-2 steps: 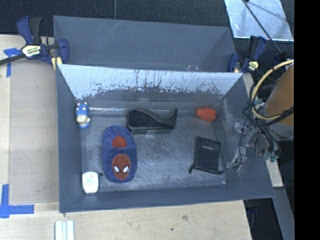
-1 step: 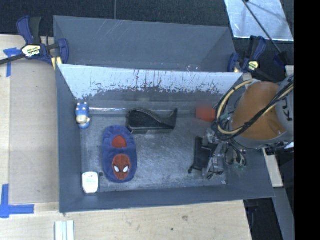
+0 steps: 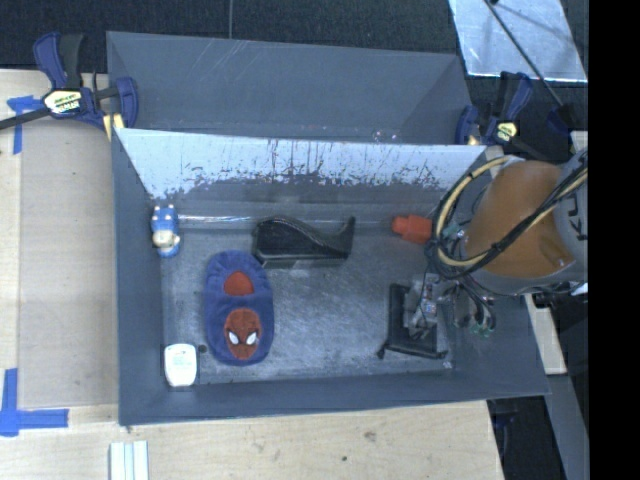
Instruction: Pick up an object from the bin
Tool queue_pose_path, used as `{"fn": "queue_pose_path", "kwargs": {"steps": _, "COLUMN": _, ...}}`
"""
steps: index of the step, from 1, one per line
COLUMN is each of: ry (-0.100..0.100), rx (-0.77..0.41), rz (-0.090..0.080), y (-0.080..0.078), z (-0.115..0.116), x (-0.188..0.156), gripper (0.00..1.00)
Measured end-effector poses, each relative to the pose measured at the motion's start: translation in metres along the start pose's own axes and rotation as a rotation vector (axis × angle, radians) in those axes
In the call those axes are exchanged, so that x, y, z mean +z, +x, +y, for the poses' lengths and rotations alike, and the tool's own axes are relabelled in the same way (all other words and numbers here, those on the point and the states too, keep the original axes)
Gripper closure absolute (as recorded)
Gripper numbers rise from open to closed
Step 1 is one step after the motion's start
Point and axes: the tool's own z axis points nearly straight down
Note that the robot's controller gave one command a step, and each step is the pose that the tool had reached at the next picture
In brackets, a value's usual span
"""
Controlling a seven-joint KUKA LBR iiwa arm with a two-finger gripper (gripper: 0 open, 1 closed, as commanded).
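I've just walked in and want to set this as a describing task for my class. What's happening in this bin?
A robot arm reaches in from the right, with its gripper down low over the right side of the grey bin. The nearest loose thing is a black object right at the gripper. A black stapler-like object and a blue Spider-Man slipper lie further left, untouched.

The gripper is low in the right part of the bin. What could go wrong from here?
1. The gripper sits close to the bin's front wall; it might strike it.
2. The orange piece and blue slipper lie apart from it, and whether anything is under it is unclear, so it might lift nothing.
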Motion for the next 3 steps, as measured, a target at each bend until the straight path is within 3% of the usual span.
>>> {"fn": "queue_pose_path", "kwargs": {"steps": 1, "ry": 0.0, "rx": 0.047, "rz": -0.01, "y": 0.004, "z": -0.016, "x": -0.32, "gripper": 1.0}}
{"fn": "queue_pose_path", "kwargs": {"steps": 2, "ry": -0.001, "rx": -0.317, "rz": 0.006, "y": -0.007, "z": -0.011, "x": -0.153, "gripper": 1.0}}
{"fn": "queue_pose_path", "kwargs": {"steps": 3, "ry": 0.001, "rx": -0.673, "rz": -0.003, "y": -0.054, "z": -0.026, "x": -0.159, "gripper": 1.0}}
